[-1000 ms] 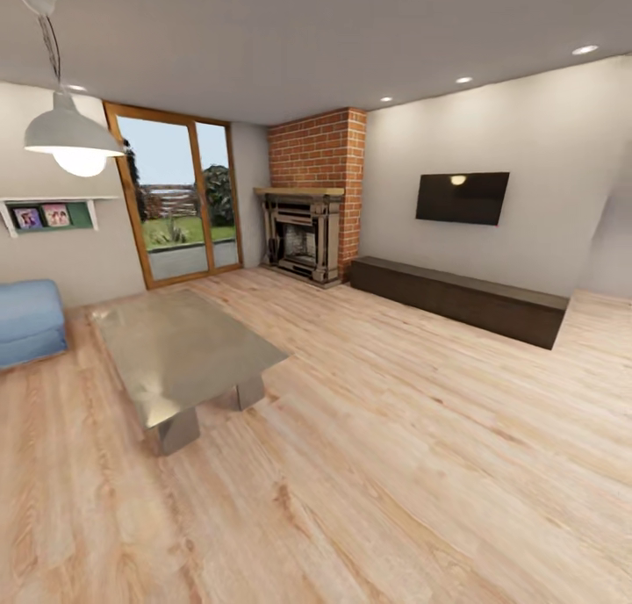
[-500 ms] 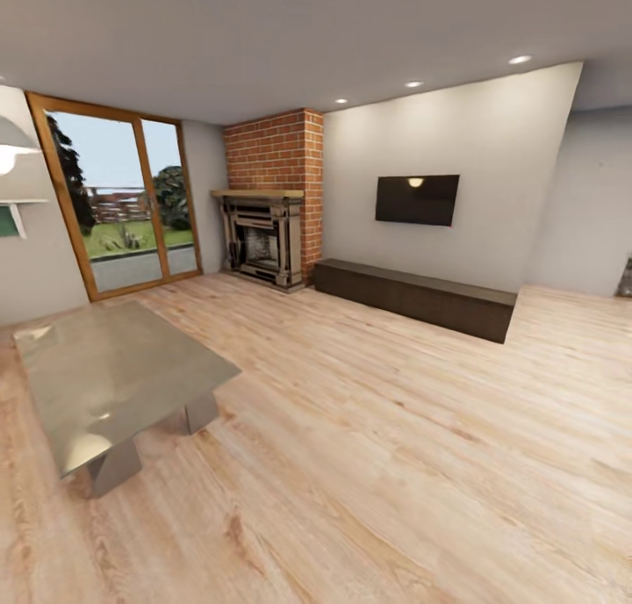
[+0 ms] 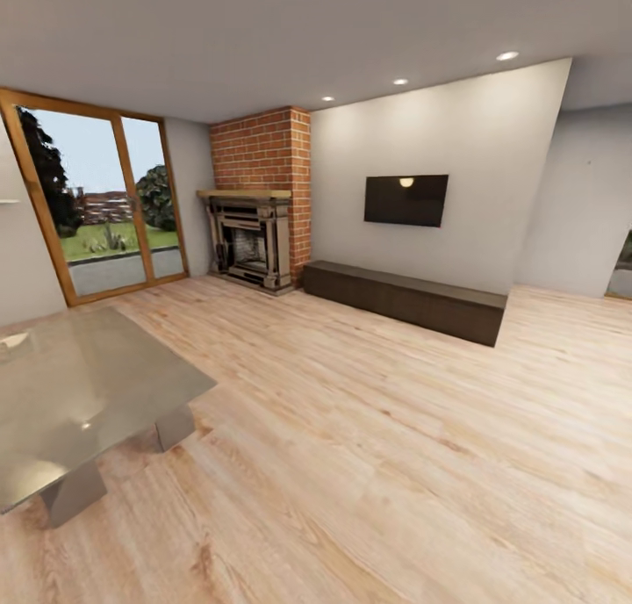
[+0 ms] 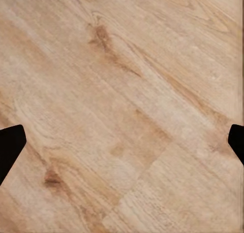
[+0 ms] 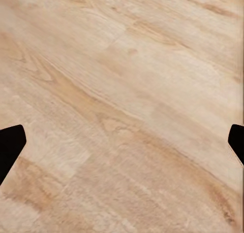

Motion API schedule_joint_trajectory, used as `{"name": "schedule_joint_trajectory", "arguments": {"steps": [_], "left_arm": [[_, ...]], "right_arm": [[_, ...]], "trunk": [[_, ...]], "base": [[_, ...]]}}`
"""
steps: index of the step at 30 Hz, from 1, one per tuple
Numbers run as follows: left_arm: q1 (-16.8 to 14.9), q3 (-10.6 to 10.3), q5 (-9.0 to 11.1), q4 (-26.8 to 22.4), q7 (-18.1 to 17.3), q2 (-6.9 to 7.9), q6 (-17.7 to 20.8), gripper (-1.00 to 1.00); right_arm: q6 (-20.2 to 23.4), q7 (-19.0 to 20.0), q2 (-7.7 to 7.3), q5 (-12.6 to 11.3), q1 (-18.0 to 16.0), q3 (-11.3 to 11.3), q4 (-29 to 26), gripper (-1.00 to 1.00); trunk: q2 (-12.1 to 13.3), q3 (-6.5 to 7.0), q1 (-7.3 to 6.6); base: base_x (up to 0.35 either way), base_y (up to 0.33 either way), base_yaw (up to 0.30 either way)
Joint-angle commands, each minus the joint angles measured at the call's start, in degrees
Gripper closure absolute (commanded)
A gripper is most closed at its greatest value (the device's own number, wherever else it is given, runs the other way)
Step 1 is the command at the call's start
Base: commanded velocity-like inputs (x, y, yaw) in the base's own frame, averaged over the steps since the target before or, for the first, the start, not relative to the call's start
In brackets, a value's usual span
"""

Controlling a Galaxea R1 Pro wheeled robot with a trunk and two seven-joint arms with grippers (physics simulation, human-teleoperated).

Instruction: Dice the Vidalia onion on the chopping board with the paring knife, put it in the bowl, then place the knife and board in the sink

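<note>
Since the head camera has swung right vs 1 s ago, the robot is prob. still en route to the kitchen. Left gripper (image 4: 122, 146) and right gripper (image 5: 122, 146) jaws spread wide, light wooden plank floor (image 3: 377, 428) beneath them. Onion, sink etc. not visible.

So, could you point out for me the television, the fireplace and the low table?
television (image 3: 405, 200), head view, the middle of its dark screen on the wall.
fireplace (image 3: 248, 242), head view, the front of its frame below the brick chimney.
low table (image 3: 79, 393), head view, the bare glossy top.
</note>
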Motion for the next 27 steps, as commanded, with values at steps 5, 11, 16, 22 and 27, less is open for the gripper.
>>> {"name": "schedule_joint_trajectory", "arguments": {"steps": [5, 11, 16, 22, 27], "left_arm": [[0.0, -0.07, 0.4, -0.04, 0.02, 0.01, -0.11, -1.0], [0.0, -0.07, 0.4, -0.05, 0.02, 0.01, -0.11, -1.0], [0.0, -0.07, 0.4, -0.07, 0.02, 0.01, -0.11, -1.0], [0.0, -0.07, 0.4, -0.09, 0.02, 0.01, -0.11, -1.0], [0.0, -0.07, 0.4, -0.05, 0.02, 0.01, -0.11, -1.0]], "right_arm": [[-0.14, -0.02, 0.0, 0.0, -0.02, -0.01, 0.01, -1.0], [-0.14, -0.03, 0.0, -0.02, -0.02, -0.01, 0.01, -1.0], [-0.14, -0.03, 0.0, 0.0, -0.02, -0.01, 0.01, -1.0], [-0.14, -0.03, 0.0, -0.01, -0.02, -0.01, 0.01, -1.0], [-0.14, -0.03, 0.0, 0.0, -0.02, -0.01, 0.01, -1.0]], "trunk": [[-0.02, -0.35, 0.03], [-0.02, -0.78, 0.03], [-0.02, -1.14, 0.03], [-0.02, -1.4, 0.03], [-0.02, -1.42, 0.03]], "base": [[0.271, -0.197, -0.063], [0.272, -0.195, -0.092], [0.272, -0.195, -0.099], [0.273, -0.192, -0.062], [0.273, -0.185, -0.034]]}}
